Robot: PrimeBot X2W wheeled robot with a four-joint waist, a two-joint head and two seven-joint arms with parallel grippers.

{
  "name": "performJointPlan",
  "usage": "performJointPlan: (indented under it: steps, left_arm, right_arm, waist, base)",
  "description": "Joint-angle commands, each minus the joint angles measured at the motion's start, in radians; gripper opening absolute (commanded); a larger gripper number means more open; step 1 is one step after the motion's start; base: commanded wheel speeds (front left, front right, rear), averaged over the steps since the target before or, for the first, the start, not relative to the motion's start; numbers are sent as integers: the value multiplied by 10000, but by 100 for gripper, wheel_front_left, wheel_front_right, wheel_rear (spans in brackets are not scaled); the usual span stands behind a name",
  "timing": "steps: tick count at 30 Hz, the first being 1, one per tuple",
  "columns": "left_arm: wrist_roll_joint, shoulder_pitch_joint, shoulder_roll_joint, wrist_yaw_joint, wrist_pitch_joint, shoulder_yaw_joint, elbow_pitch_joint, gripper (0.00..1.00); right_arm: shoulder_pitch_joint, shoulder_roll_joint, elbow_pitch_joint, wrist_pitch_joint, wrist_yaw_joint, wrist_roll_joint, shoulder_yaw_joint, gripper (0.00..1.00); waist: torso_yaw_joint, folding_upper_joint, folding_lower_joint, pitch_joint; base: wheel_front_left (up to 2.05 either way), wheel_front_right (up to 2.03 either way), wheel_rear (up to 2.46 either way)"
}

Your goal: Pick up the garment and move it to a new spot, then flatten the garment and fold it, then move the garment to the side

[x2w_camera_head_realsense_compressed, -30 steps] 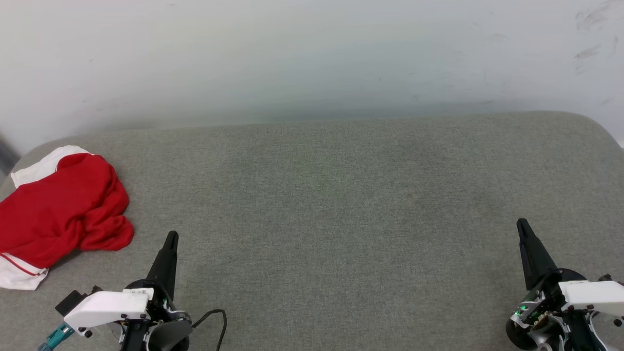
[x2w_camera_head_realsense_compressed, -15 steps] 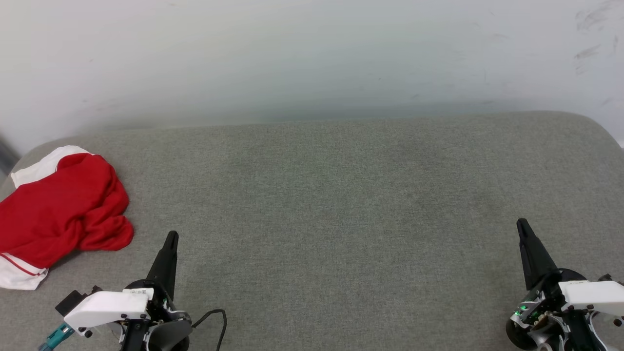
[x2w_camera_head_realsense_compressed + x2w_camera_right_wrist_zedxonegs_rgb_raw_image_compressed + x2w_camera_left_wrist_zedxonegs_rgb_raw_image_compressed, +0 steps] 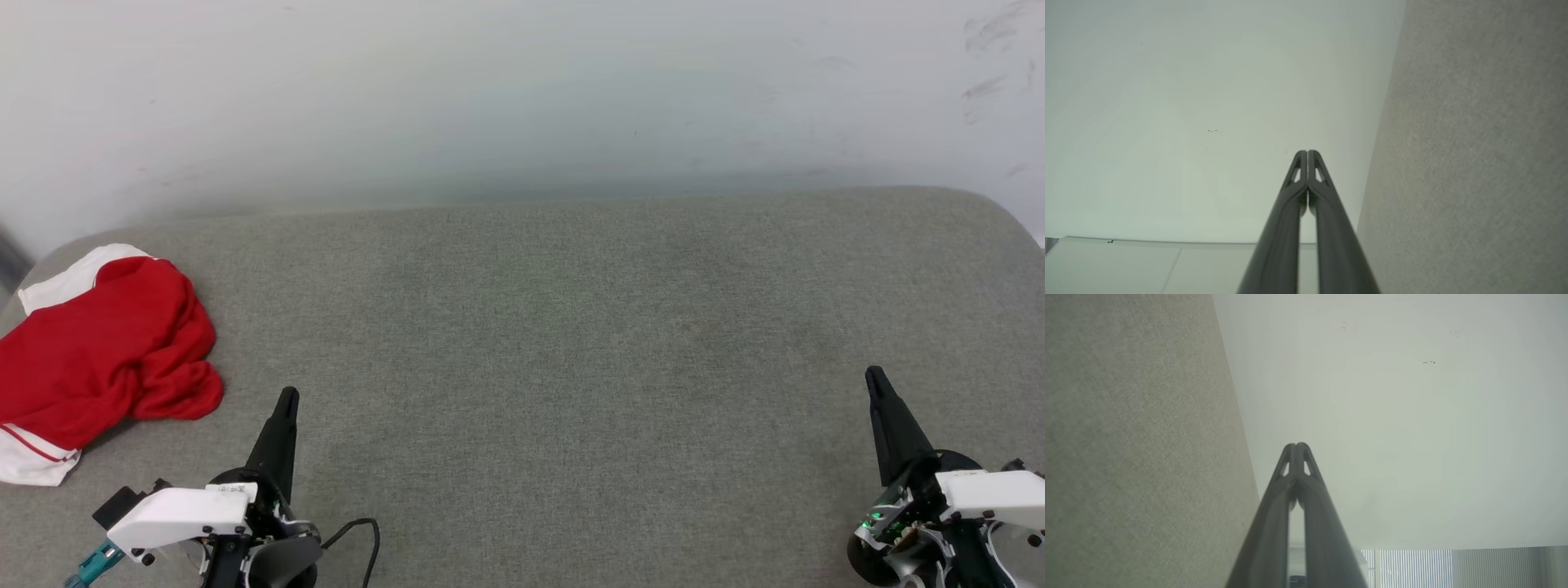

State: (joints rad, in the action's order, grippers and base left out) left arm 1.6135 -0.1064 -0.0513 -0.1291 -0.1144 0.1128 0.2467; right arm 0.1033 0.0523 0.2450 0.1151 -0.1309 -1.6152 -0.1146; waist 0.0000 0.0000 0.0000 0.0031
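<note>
Grey fabric tabletop. Left pincer and right pincer closed, empty. Crumpled jersey near, forward-left of left pincer: open wide, grip a thick fold.

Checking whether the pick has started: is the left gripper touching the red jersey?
Apart. The head view shows bare grey cushion between the shut left gripper and the garment.

The garment is solid red with white panels at its far and near ends; the near panel carries a thin red stripe. The padded surface is uniform grey-green with a fine weave. The wall is pale grey-white with dark scuff marks. The left gripper and right gripper have black fingers and white housings. The connector is teal, the cable black, the indicator light green.
</note>
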Motion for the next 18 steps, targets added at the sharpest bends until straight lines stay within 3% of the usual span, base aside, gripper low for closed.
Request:
performJointPlan:
  steps: [1,18]
  left_arm:
    - [-1,0,0,0,0,-6,-1,100]
    - [-679,504,24,0,644,-5,-198,100]
  right_arm:
    - [0,0,-1,-1,0,1,0,100]
    - [-389,-6,-122,-639,2,571,405,100]
  waist:
    - [0,0,0,0]
    - [-16,0,0,35]
  base:
    - [0,0,0]
    - [0,0,0]
